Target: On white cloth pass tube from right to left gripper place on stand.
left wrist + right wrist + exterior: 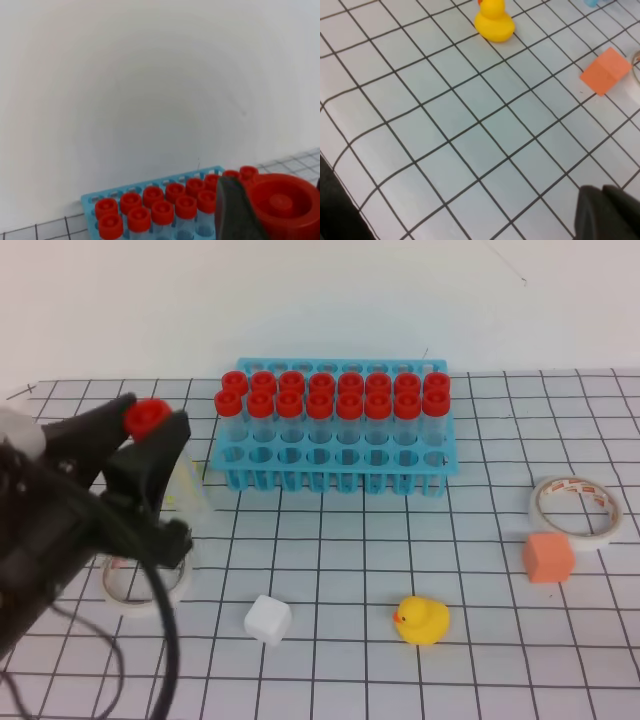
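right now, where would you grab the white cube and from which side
Take the white cube by two opposite flat faces, coming straight down from above. It sits alone on the cloth, turned corner-on to the grid, so the jaws should probably rotate to match. The duck stands well clear.

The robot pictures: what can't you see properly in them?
- Tube: high view shows its red cap at the left gripper fingers; the clear body is faint and partly hidden.
- Stand: left wrist view cuts it off at the bottom edge, and the gripper covers its right end.
- Right gripper: right wrist view shows only a dark corner.
- Tape roll: partly behind the arm.
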